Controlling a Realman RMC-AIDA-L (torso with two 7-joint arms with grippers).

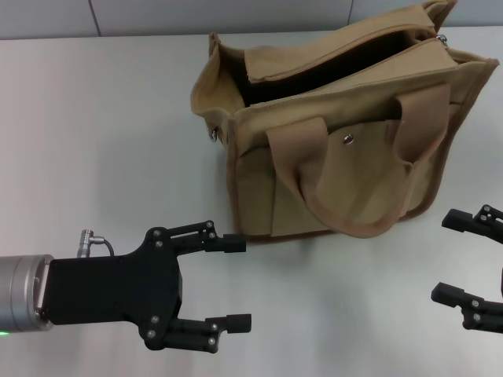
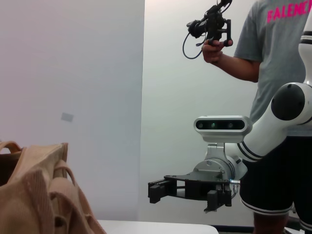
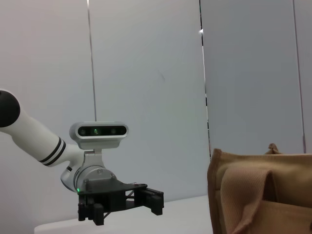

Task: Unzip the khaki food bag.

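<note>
I see the khaki food bag (image 1: 338, 133) upright, gaping open; my left gripper (image 1: 228, 283) and right gripper (image 1: 464, 259) flank its front, fingers apart. Tugging the floppy canvas could topple it.

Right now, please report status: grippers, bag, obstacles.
Left gripper open, right gripper open, both clear of khaki food bag. Bag top gaping open. Nothing in the way.
</note>
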